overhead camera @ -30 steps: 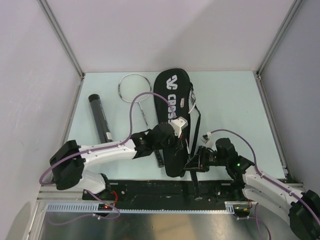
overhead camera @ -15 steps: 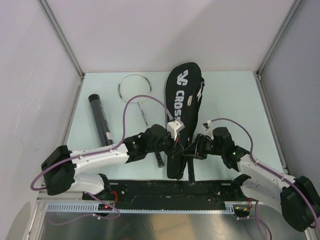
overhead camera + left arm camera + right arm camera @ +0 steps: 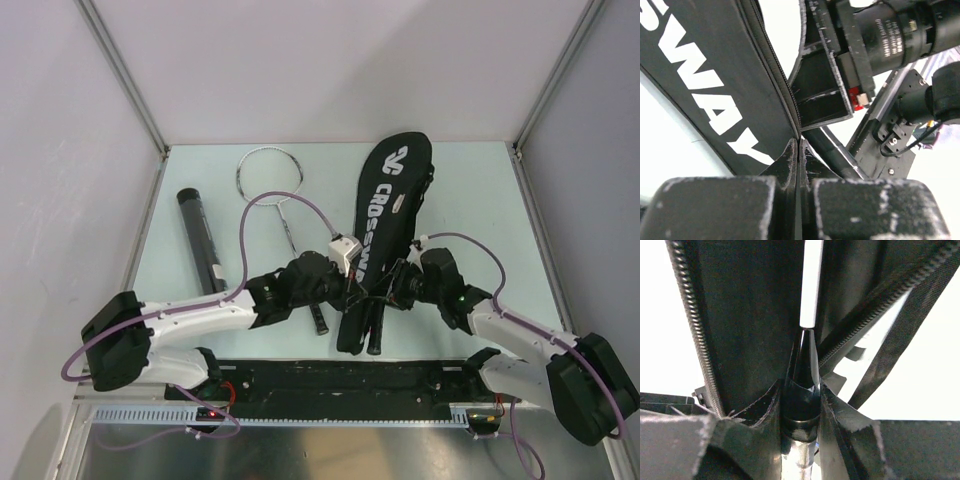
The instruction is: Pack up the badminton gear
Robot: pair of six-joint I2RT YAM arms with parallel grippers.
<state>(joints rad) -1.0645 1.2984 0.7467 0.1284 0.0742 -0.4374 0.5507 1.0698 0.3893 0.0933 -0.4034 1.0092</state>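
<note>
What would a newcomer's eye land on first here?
The black racquet-shaped bag with white CROSSWAY lettering, lying slantwise right of the table's middle, stands out. At its near end the left hand pinches its zipper edge, while the right hand grips the black handle of a thin silver racquet entering the bag. A second silver racquet and a black cylindrical tube lie farther left.

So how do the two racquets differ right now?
The loose racquet lies bare on the table, left of the bag; the other racquet has its shaft inside the open bag. Nothing grips the loose racquet; the right gripper clamps the other racquet's handle in its fingers. Both have silver shafts and black handles.
</note>
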